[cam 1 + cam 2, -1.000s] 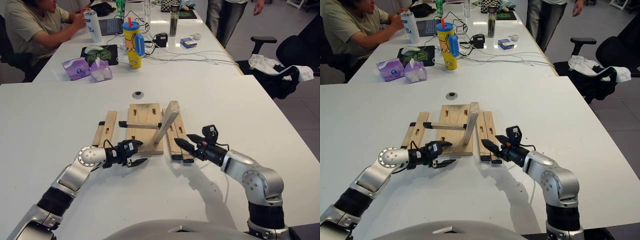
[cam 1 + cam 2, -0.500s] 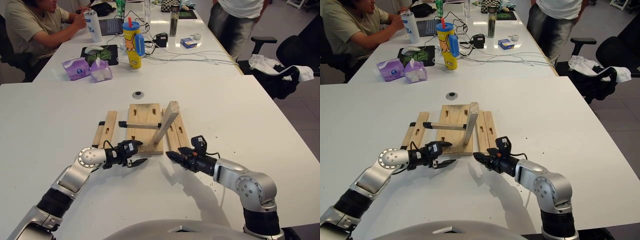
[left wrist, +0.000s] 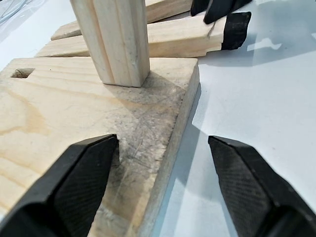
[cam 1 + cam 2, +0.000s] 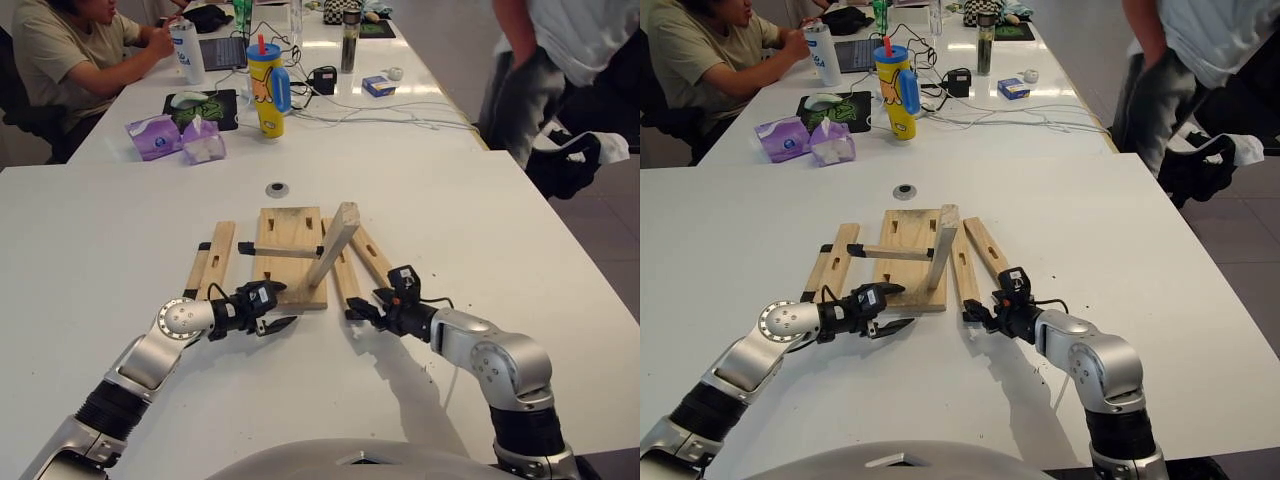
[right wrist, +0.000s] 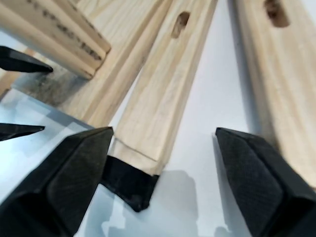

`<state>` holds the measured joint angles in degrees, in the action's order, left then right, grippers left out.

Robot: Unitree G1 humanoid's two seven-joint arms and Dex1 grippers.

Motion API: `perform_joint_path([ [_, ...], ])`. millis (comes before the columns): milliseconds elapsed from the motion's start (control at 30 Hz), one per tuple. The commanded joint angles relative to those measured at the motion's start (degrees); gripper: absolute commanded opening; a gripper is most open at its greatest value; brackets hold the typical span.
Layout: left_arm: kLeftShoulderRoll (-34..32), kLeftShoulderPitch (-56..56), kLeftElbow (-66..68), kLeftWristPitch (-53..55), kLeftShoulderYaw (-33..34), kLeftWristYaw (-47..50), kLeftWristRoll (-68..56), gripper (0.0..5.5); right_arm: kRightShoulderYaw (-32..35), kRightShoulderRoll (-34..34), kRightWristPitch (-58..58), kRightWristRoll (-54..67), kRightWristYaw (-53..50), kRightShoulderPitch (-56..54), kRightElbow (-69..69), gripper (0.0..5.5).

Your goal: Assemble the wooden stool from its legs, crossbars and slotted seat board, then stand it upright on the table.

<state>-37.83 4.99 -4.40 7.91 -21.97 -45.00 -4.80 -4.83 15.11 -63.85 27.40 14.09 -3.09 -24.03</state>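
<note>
Straddling the near edge of the seat board, your left hand is spread open, one finger over the wood and one over the bare worktop, gripping nothing. That board lies flat mid-worktop with a tilted leg standing in it and a crossbar jutting from that leg, while a spare leg lies to its left. Your right hand is also released, its fingers either side of the black-capped near end of a loose leg lying just right of the board, a further leg angled beside it.
</note>
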Motion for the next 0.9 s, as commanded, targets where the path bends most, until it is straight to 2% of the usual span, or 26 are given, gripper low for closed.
perform_joint_path([
  [33,-0.66,-6.98,6.39,9.80,-5.98,-1.89,4.25,3.41,-3.08,-2.89,1.59,-3.41,-3.38,-3.49,1.80,3.86],
  [300,0.04,-6.96,6.26,10.26,-6.40,-1.39,4.63,3.41,-7.18,-4.97,4.54,-10.87,-7.94,-6.34,7.82,3.86],
  [433,2.00,-7.20,4.31,13.09,-6.19,2.74,5.76,3.41,-6.28,-6.02,6.11,-12.10,-8.19,-6.59,10.29,3.86],
  [700,7.01,-7.37,-0.48,17.92,-8.55,11.06,9.31,3.41,-6.79,-5.36,7.46,-12.73,-6.66,-6.13,10.41,2.56],
  [900,9.03,-6.56,-0.53,17.20,-7.94,13.45,11.03,3.41,-1.73,-8.15,13.14,-12.33,-7.59,-7.14,7.79,2.06],
])
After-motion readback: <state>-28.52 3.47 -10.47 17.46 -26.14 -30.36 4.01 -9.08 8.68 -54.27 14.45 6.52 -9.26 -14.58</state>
